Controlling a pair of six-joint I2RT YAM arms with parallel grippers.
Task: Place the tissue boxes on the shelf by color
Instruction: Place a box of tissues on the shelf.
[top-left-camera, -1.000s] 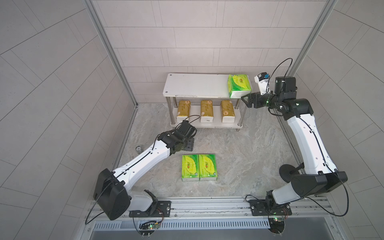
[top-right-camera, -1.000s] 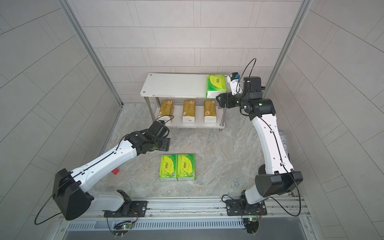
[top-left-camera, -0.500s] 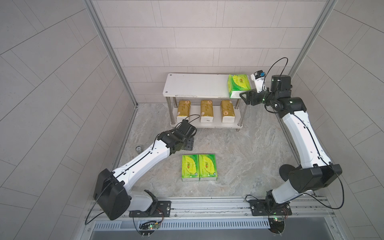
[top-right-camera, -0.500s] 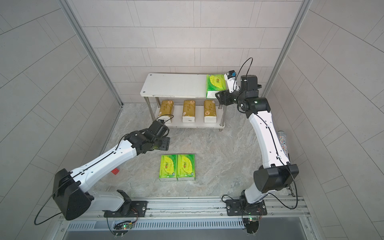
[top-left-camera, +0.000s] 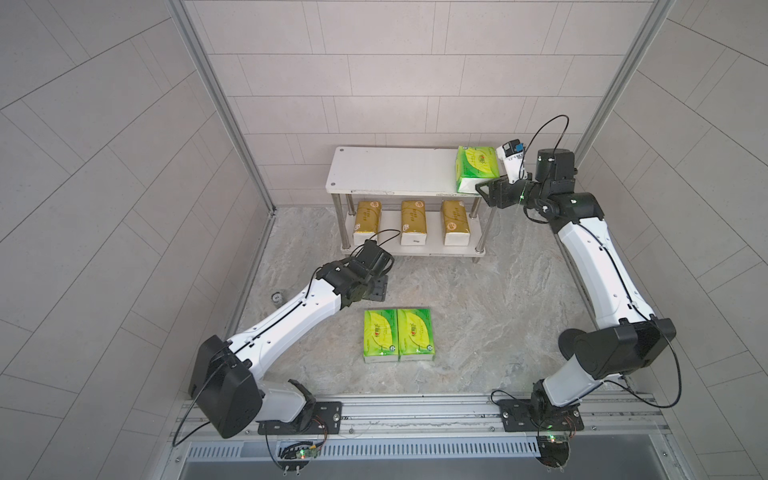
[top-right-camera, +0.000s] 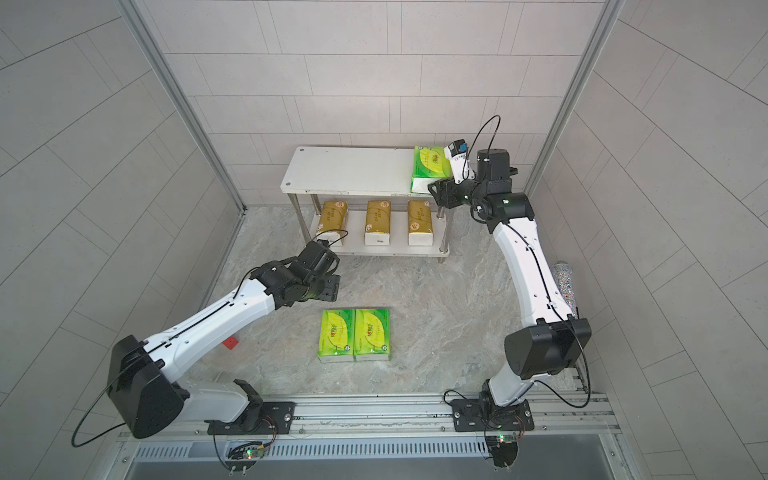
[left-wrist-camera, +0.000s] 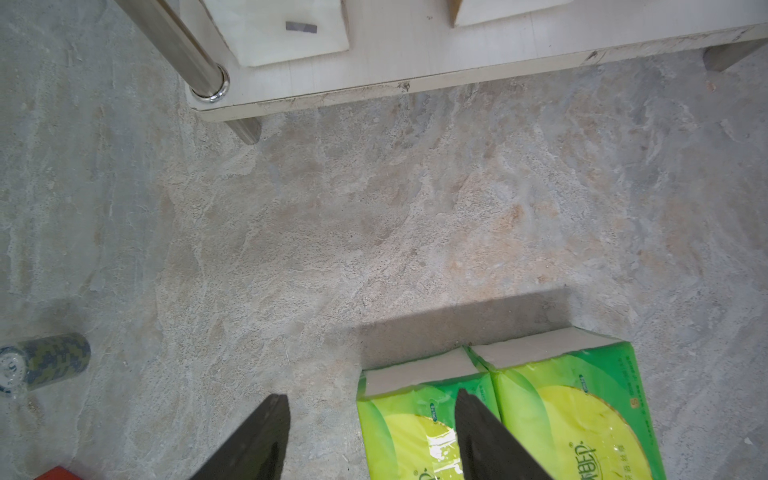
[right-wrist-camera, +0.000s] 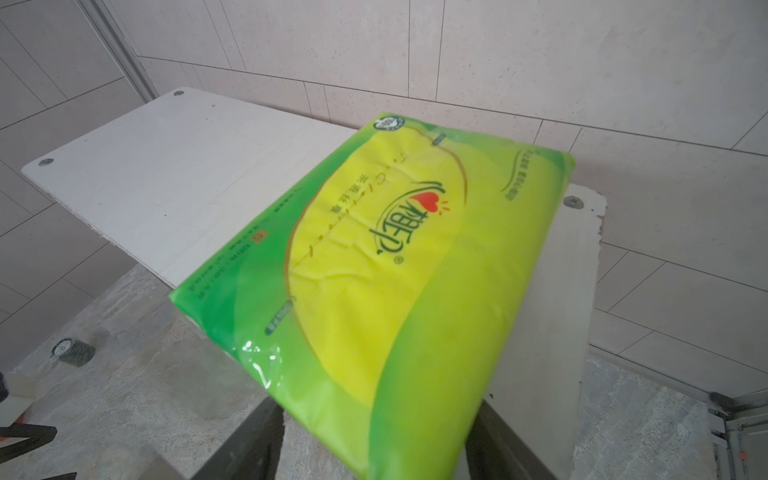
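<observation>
Three gold packs (top-left-camera: 413, 220) are sitting on the shelf's (top-left-camera: 390, 170) lower board. Two green packs (top-left-camera: 399, 338) are lying side by side on the floor (top-left-camera: 478, 299), near the left hand (left-wrist-camera: 372, 397), which is hovering empty with its fingers apart. The right hand (top-left-camera: 484, 189) is reaching the third green pack (top-left-camera: 477, 166) at the top board's right end, with a finger on either side. Whether it is clamping the pack cannot be told.

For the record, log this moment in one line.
top board: one green pack | right gripper: jaws flank it, grip unclear | lower board: three gold packs | floor: two green packs | left gripper: open, empty
</observation>
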